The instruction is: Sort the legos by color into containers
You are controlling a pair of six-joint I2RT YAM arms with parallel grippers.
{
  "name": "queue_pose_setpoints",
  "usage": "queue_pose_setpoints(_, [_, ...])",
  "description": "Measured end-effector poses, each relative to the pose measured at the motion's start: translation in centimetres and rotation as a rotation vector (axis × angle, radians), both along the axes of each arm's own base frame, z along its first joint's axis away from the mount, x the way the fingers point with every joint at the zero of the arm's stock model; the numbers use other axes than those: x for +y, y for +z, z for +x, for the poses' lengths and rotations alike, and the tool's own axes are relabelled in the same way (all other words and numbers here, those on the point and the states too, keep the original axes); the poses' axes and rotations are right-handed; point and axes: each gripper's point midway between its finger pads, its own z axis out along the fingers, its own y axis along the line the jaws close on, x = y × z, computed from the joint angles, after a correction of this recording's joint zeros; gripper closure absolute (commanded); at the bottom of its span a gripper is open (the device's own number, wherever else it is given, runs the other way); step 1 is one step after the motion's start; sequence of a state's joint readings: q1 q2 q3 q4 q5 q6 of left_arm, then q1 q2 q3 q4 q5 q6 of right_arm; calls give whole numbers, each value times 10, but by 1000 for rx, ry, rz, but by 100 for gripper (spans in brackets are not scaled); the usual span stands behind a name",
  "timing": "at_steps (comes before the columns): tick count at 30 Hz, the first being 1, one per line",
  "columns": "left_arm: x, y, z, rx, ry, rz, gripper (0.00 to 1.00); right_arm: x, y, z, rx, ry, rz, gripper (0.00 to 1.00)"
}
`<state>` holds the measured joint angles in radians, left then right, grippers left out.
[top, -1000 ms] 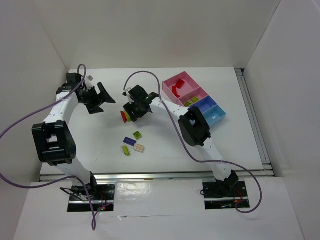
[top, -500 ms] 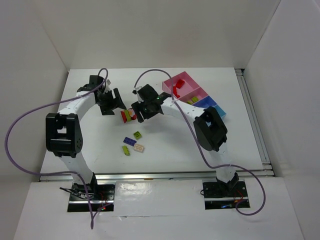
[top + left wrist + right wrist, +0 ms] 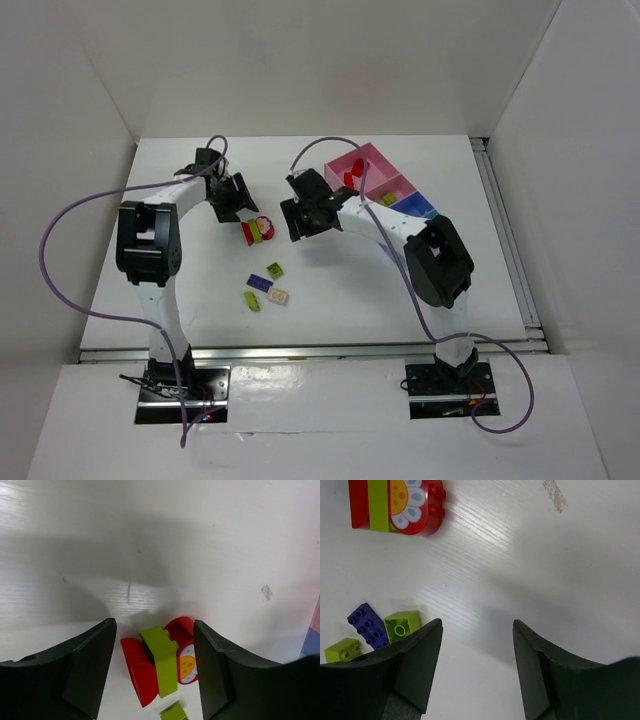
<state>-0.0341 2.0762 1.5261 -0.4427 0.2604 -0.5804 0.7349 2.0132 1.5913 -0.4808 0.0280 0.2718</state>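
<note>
— What's just changed?

— The left gripper [image 3: 236, 198] has swung in from nine o'clock and hangs spread wide, holding nothing, just at eleven o'clock of the red-and-green stack [image 3: 258, 231]. The right gripper [image 3: 305, 215], also spread and empty, has backed off toward three o'clock.

— So the stack isn't sorted?

— No, it lies on the table, well apart from the containers [image 3: 378, 152] at two o'clock. I'd guess the left arm takes it over.

— Do the wrist views add anything?

— The left one shows the stack lined up between its fingers. The right one shows the flower face [image 3: 405, 500] and a purple brick [image 3: 367, 625] at seven o'clock. Only the overhead shows red pieces [image 3: 350, 179] already boxed.
</note>
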Motion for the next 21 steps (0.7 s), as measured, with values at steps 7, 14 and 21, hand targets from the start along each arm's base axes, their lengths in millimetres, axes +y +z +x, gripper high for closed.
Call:
queue_pose_setpoints(7, [-29, -3, -40, 30, -66, -34, 31, 18, 26, 16, 2, -10, 72, 34])
queue_pose_setpoints(14, [-28, 20, -66, 26, -54, -34, 15, 28, 20, 2, 40, 65, 67, 18])
queue_pose_setpoints(21, [3, 32, -65, 42, 23, 4, 12, 55, -2, -50, 68, 223, -8, 15])
